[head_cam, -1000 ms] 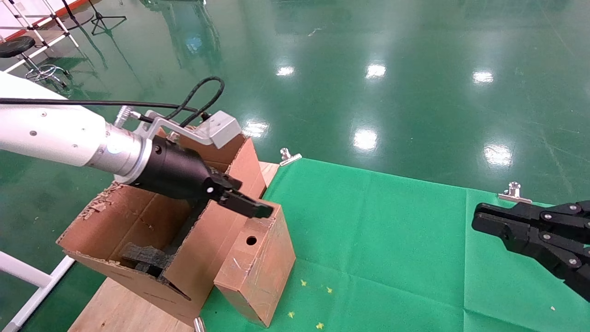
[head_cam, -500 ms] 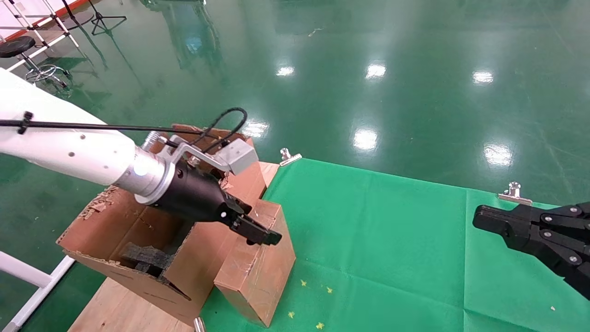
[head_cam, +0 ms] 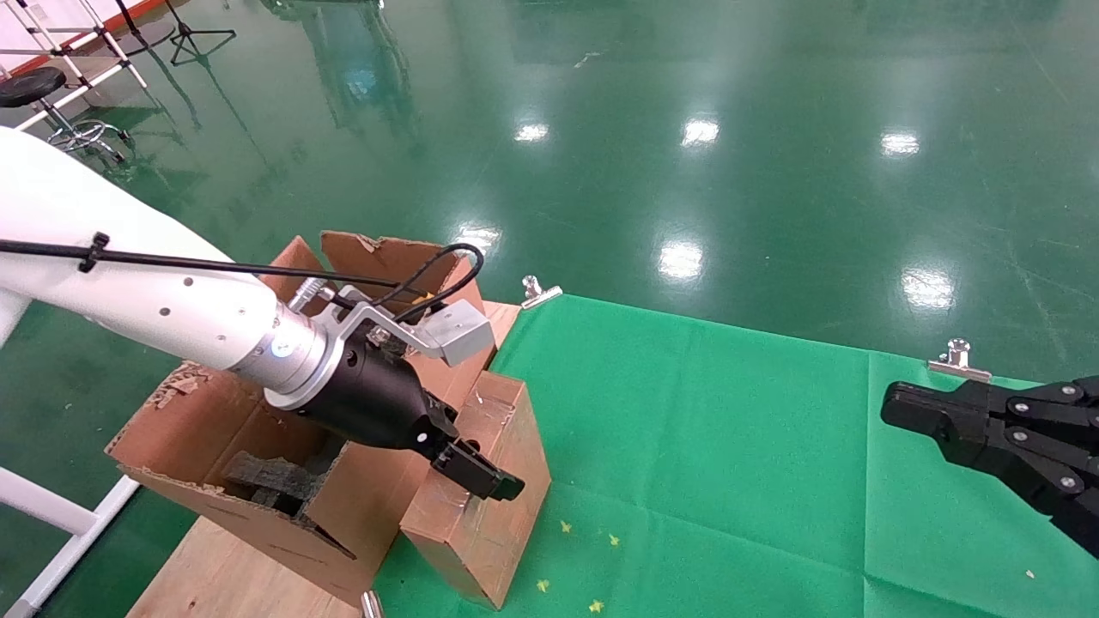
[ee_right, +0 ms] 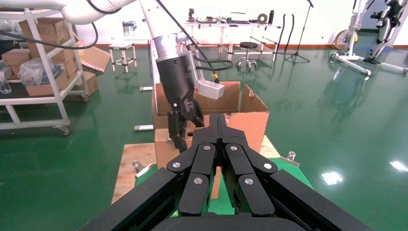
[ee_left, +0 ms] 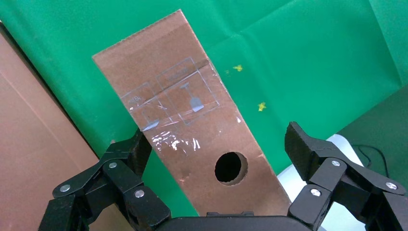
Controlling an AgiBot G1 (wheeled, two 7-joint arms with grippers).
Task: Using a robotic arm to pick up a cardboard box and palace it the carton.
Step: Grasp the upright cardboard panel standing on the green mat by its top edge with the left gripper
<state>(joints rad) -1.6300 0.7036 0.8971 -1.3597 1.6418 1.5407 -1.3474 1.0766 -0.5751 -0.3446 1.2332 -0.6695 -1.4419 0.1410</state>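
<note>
The small cardboard box [head_cam: 481, 541] with shiny tape and a round hole stands on end on the green cloth, against the large torn-flapped carton [head_cam: 369, 506]. My left gripper [head_cam: 485, 481] on the white arm is open and low over the box's top end. In the left wrist view the box [ee_left: 192, 125] lies between the spread fingers of the left gripper [ee_left: 216, 142]; one finger [ee_left: 137, 151] is close to its edge, the other stands apart. Black foam [head_cam: 266, 481] lies inside the carton. My right gripper [head_cam: 893, 408] is shut and empty at the far right; it also shows in its own view [ee_right: 217, 118].
The green cloth [head_cam: 730, 463] is held by metal clips [head_cam: 537, 290] [head_cam: 955, 356]. A wooden board [head_cam: 232, 575] lies under the carton. A white frame [head_cam: 51, 524] stands at the left. Shiny green floor lies beyond the table.
My left gripper has come down from above the carton's flap and moved forward, so its open fingers now sit around the small box's top end. The right arm has not moved.
</note>
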